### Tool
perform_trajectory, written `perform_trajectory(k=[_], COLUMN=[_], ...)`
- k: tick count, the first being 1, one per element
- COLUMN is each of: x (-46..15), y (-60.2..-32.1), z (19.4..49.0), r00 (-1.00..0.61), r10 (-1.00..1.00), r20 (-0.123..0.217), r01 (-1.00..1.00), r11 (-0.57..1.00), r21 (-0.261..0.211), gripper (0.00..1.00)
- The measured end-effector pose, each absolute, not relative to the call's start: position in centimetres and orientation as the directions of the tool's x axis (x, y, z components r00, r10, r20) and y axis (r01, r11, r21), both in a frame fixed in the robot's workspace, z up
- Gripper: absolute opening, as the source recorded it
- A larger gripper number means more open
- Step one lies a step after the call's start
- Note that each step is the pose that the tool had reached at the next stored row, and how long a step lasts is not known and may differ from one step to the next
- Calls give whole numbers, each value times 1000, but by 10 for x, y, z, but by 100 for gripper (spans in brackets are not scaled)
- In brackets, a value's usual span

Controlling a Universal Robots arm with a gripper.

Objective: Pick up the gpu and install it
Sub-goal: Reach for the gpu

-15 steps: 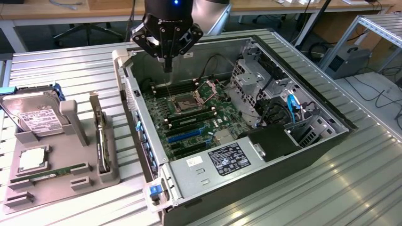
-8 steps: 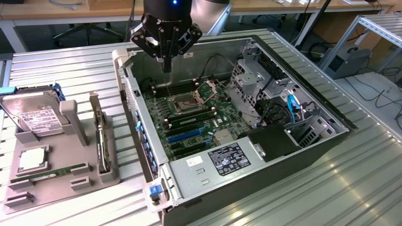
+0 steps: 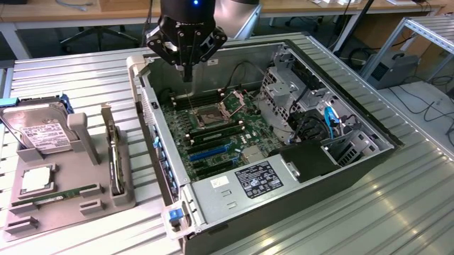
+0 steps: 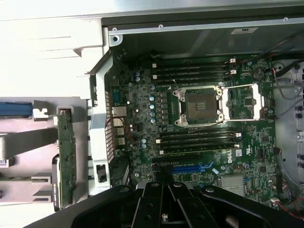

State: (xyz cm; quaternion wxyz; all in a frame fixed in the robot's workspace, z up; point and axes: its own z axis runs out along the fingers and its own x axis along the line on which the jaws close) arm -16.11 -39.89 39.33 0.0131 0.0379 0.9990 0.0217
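— Above the open computer case (image 3: 298, 212), what is your pincer (image 3: 186, 74) doing?

— It hangs over the far end of the motherboard (image 3: 220, 133), near the CPU socket (image 3: 212, 114). I read its fingers as pressed together, carrying nothing and touching nothing.

— And the gpu (image 3: 115, 167)?

— It stands on edge in the grey rack (image 3: 92, 204) on the surface (image 3: 71, 74), outside the case, just beside the case wall (image 3: 152, 138) on the exterior view's left. The pincer is well apart from it. My finding: pickup not yet done, installation not yet done. The blue expansion slot (image 3: 210, 153) on the board lies bare.

— Clearances?

— Tight around the card. A rack post (image 3: 85, 138) stands on one side and the case wall is close on the other, so I judge the open room lies straight above it. The wall's upper edge rises between rack and board, and anything crossing must clear it. Inside, the slot sits near that same wall, with the drive cage (image 3: 284, 90) and cables crowding the exterior view's right. The case has no side panel on, so the board is open from above. A hard drive (image 3: 42, 133) and a memory stick (image 3: 60, 197) share the rack, apart from the gpu.
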Motion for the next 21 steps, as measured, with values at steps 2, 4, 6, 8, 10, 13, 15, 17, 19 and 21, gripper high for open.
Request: perform_trajectory(k=[2, 4, 6, 8, 10, 13, 15, 17, 19, 21], x=[-162, -162, -162, -163, -163, -164, -165, -165, -166, -166], y=[-399, -399, -399, -399, -399, -399, -399, -399, -399, -399], z=[393, 393, 393, 393, 393, 393, 393, 393, 393, 393], r00=[-997, -997, -997, -997, -997, -997, -997, -997, -997, -997], r10=[76, 76, 76, 76, 76, 76, 76, 76, 76, 76], r20=[-24, -24, -24, -24, -24, -24, -24, -24, -25, -24], r01=[75, 75, 75, 75, 75, 75, 75, 75, 75, 75], r11=[996, 996, 996, 996, 996, 996, 996, 996, 996, 996], r21=[44, 44, 44, 44, 44, 44, 44, 44, 44, 44], gripper=[11, 11, 11, 11, 11, 11, 11, 11, 11, 11])
